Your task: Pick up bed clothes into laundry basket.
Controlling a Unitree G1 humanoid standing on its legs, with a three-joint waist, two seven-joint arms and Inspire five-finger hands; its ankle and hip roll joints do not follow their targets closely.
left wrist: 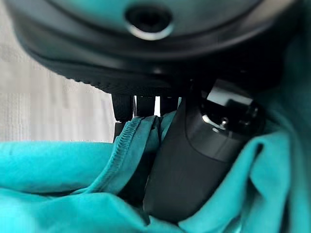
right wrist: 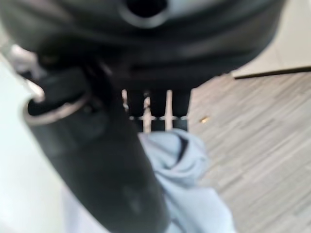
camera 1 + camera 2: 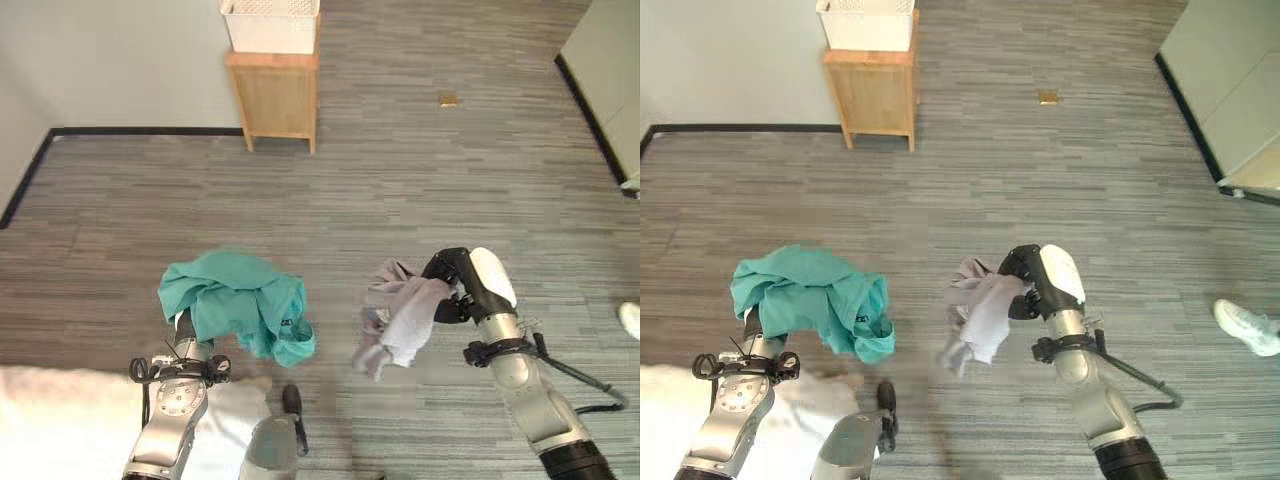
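Note:
A teal garment (image 3: 240, 305) hangs bunched over my left hand (image 3: 185, 325), whose thumb (image 1: 194, 160) and fingers are curled round its folds in the left wrist view. My right hand (image 3: 462, 282), with its white back cover, is shut on a pale grey garment (image 3: 400, 315) that dangles above the floor; its wrist view shows the cloth (image 2: 180, 165) under the curled fingers. The white laundry basket (image 3: 270, 24) stands far ahead on a small wooden stand (image 3: 275, 95) by the wall.
White bedding (image 3: 60, 425) fills the lower left corner. Grey plank floor lies open between me and the stand. A small brown object (image 3: 447, 99) lies on the floor at the back. A person's white shoe (image 3: 1248, 327) shows at the right.

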